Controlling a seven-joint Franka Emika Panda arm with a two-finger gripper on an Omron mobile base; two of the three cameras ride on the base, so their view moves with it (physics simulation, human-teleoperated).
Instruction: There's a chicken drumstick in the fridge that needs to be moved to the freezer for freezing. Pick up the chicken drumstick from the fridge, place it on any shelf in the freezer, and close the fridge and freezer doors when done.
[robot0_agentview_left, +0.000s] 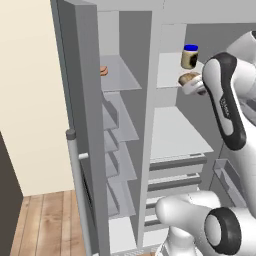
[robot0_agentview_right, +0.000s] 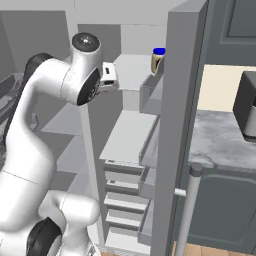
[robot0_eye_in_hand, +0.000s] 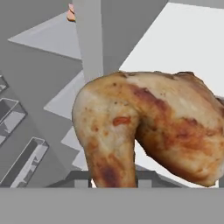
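I have the gripper (robot0_agentview_left: 192, 86) clamped on the chicken drumstick (robot0_eye_in_hand: 148, 131), out in front of the fridge, ready to carry to the freezer (robot0_agentview_left: 119, 150).

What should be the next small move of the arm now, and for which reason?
Probably carry the chicken drumstick left toward the open freezer. The gripper looks shut on the drumstick out in front of the fridge. The freezer stands open to the left, so the drumstick can now pass in front of the divider between them.
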